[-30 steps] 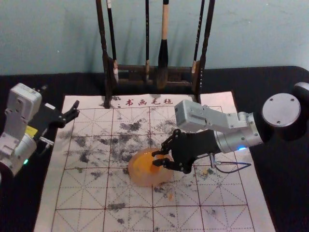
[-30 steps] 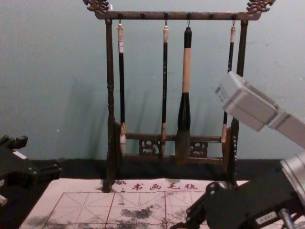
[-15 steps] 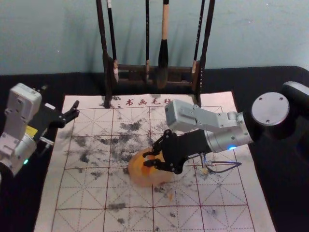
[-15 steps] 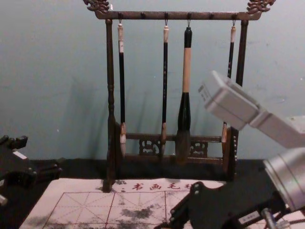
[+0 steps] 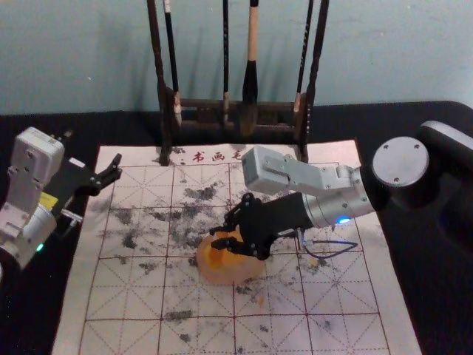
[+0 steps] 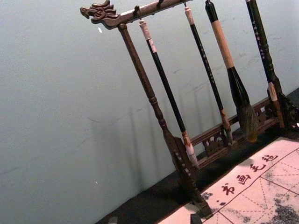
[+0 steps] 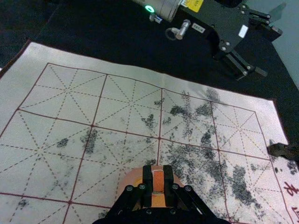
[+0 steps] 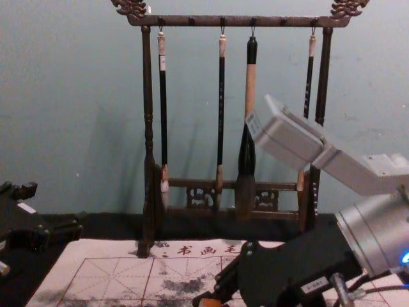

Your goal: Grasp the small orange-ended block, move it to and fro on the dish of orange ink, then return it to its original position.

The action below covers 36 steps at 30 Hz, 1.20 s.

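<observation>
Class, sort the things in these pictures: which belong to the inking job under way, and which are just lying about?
In the job:
- small orange-ended block, held
- right gripper, holding it at the dish
- dish of orange ink

Just about:
- brush rack
- four hanging brushes
- printed mat, under the dish
- left gripper, parked by the mat's left edge

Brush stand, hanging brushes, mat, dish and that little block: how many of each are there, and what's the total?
Brush stand: 1
Hanging brushes: 4
Mat with red grid lines: 1
Dish of orange ink: 1
Orange-ended block, in the right gripper: 1
Total: 8
</observation>
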Available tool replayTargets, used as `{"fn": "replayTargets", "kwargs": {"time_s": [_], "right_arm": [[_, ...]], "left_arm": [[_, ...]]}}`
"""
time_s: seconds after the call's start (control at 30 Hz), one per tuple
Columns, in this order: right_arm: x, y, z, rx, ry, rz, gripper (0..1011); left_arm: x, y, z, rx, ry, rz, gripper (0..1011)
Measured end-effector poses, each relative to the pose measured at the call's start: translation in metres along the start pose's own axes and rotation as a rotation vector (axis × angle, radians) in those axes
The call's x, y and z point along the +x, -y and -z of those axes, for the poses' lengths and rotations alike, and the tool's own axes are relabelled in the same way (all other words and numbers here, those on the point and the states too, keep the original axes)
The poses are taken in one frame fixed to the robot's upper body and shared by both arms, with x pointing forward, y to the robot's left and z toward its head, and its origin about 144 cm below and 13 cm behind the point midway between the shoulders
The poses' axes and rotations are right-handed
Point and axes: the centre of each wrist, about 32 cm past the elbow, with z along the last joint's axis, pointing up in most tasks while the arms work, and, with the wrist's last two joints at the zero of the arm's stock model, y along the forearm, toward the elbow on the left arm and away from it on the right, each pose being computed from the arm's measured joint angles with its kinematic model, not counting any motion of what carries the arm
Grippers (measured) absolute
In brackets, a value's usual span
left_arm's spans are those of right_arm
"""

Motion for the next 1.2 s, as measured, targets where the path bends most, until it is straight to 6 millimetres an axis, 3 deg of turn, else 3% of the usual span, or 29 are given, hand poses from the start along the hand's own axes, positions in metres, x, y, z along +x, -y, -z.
{"fn": "replayTargets", "kwargs": {"time_s": [1.2], "right_arm": [[0.008, 0.010, 0.006, -0.023, -0.014, 0.062, 142]], "left_arm": [[0.000, 0.000, 0.000, 0.000, 0.000, 0.000, 1001]]}}
